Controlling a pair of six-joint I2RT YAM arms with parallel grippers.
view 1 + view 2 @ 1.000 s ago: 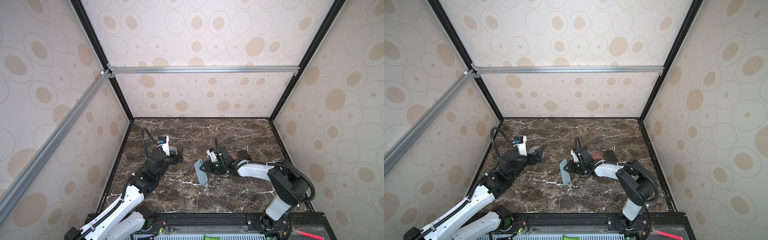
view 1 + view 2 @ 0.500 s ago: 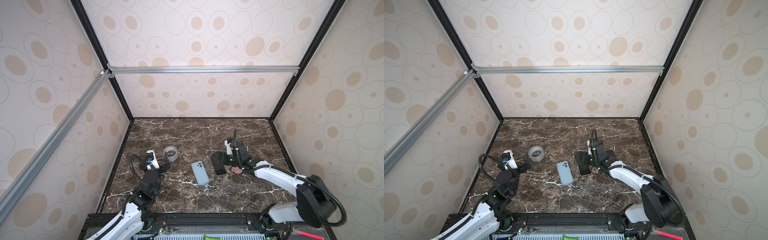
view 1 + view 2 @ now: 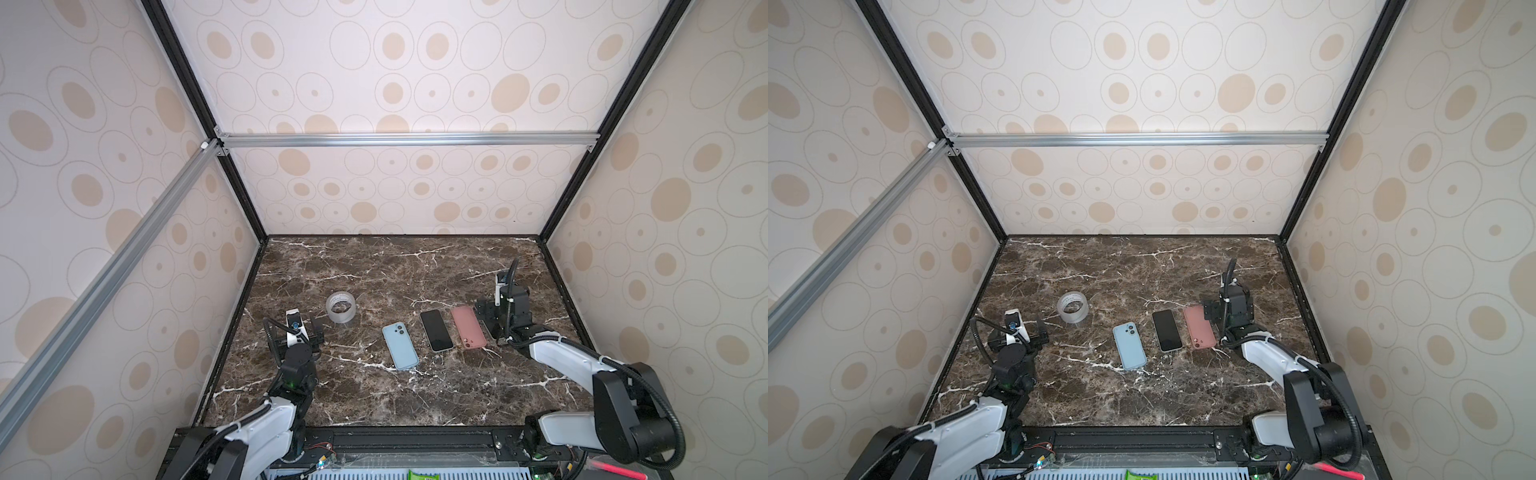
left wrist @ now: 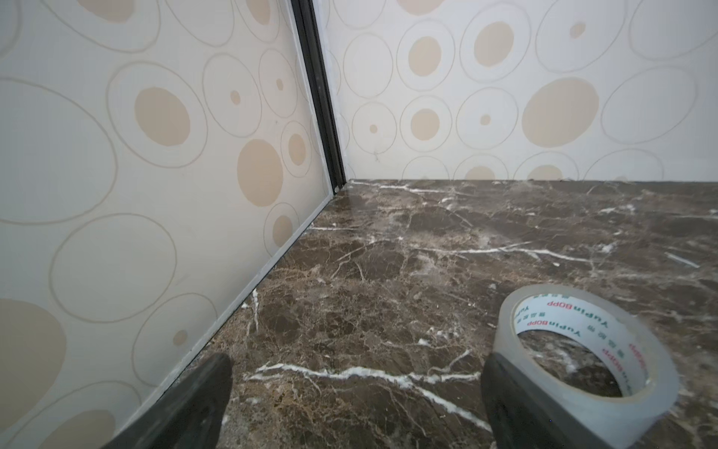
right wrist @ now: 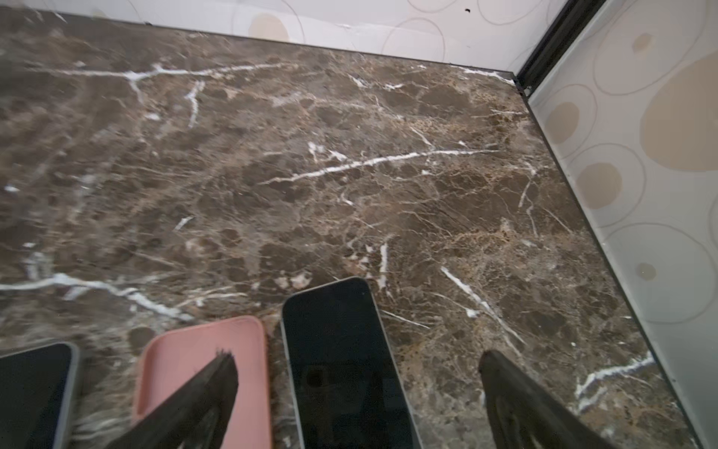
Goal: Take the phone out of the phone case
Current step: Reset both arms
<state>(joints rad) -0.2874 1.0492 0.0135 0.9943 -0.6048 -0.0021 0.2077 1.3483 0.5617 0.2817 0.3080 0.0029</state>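
Gloss lay beside matt.
The table was smooth, faintly reflective brown marble with white veins; the pink case and blue case looked matt, the phone screen glossy black, the tape roll clear, shiny plastic.

A lab robot cell: patterned panels on aluminium rails enclose a marble-look tabletop.

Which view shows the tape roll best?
Left wrist: the tape roll sits close up, core print legible, near edge partly hidden. Both top views show it whole but small. The right wrist view misses it.
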